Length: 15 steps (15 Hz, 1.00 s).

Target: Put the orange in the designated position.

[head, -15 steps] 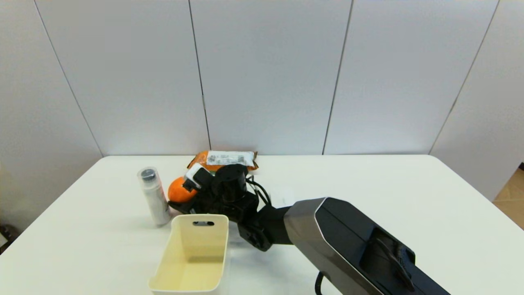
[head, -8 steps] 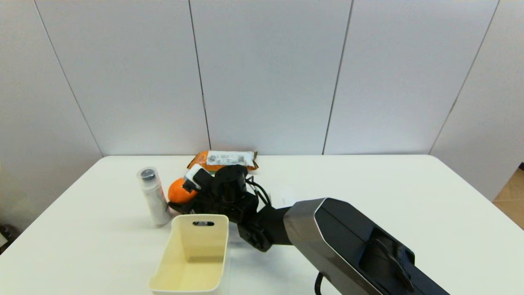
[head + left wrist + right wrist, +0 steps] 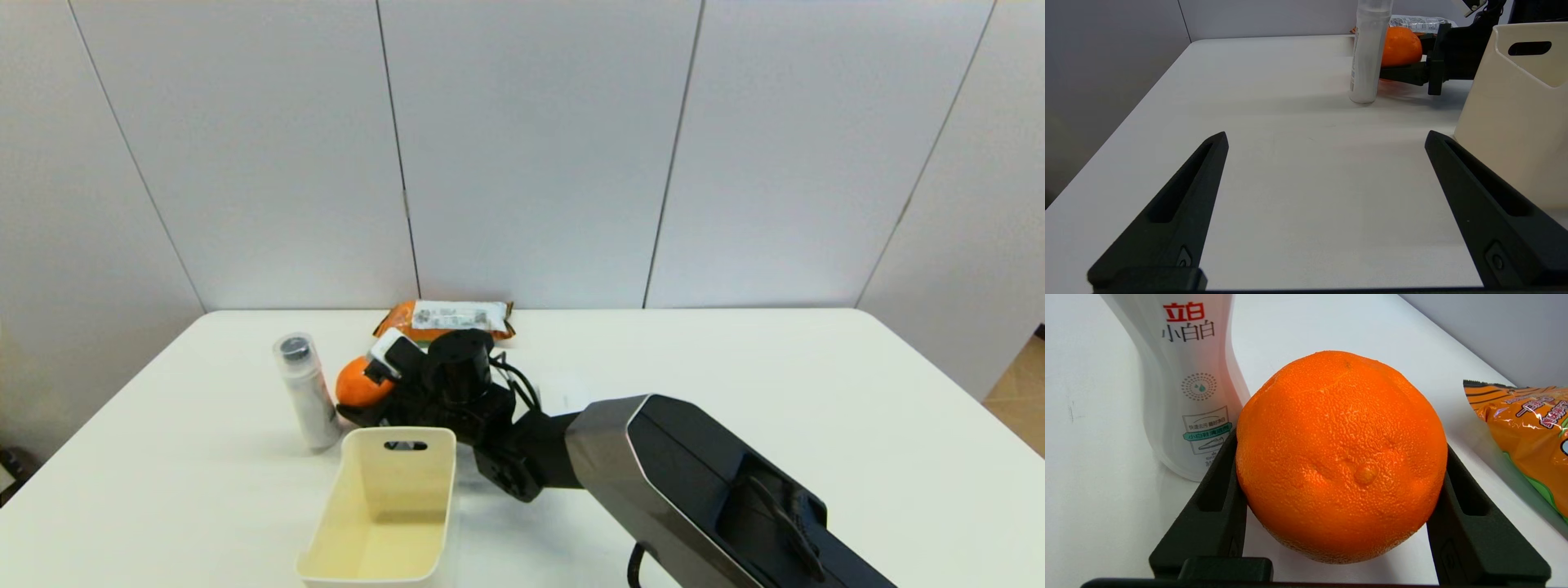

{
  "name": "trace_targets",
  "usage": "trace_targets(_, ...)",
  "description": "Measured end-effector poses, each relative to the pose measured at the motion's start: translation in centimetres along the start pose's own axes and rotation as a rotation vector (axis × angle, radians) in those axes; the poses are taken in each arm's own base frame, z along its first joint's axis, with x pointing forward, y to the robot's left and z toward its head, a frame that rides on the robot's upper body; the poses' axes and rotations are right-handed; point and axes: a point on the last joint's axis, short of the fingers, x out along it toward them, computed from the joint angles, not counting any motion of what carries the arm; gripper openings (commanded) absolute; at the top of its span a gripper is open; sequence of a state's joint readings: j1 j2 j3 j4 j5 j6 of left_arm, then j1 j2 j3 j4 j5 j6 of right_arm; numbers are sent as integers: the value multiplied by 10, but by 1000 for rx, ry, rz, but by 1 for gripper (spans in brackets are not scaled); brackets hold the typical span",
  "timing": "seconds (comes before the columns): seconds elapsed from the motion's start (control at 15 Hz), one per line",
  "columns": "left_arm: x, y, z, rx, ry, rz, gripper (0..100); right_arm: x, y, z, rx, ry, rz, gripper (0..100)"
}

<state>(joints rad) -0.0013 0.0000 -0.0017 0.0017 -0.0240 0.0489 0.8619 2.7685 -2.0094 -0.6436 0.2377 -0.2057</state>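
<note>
The orange [image 3: 357,382] [image 3: 1341,457] is round and dimpled and sits at the table's back left, between a white bottle and an orange snack packet. My right gripper [image 3: 357,390] [image 3: 1339,445] is shut on the orange, one black finger pressed against each side. From the left wrist view the orange [image 3: 1401,45] shows behind the bottle, with the right gripper's fingers [image 3: 1404,74] low around it. My left gripper [image 3: 1325,136] hangs open and empty above bare table at the near left. The designated position has no visible mark on the white tabletop [image 3: 735,384].
A white bottle [image 3: 308,392] [image 3: 1188,375] stands upright right beside the orange. The flat orange snack packet [image 3: 449,317] [image 3: 1531,424] lies behind it. A cream basket [image 3: 384,506] [image 3: 1515,102] stands in front, close to the right wrist.
</note>
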Motion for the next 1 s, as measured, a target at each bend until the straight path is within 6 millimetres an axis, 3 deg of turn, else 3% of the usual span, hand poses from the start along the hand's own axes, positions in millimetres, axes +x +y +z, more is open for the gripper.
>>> trace_targets(1.0, 0, 0, 0, 0, 0, -1, 100, -1, -1, 3, 0, -9, -5, 0)
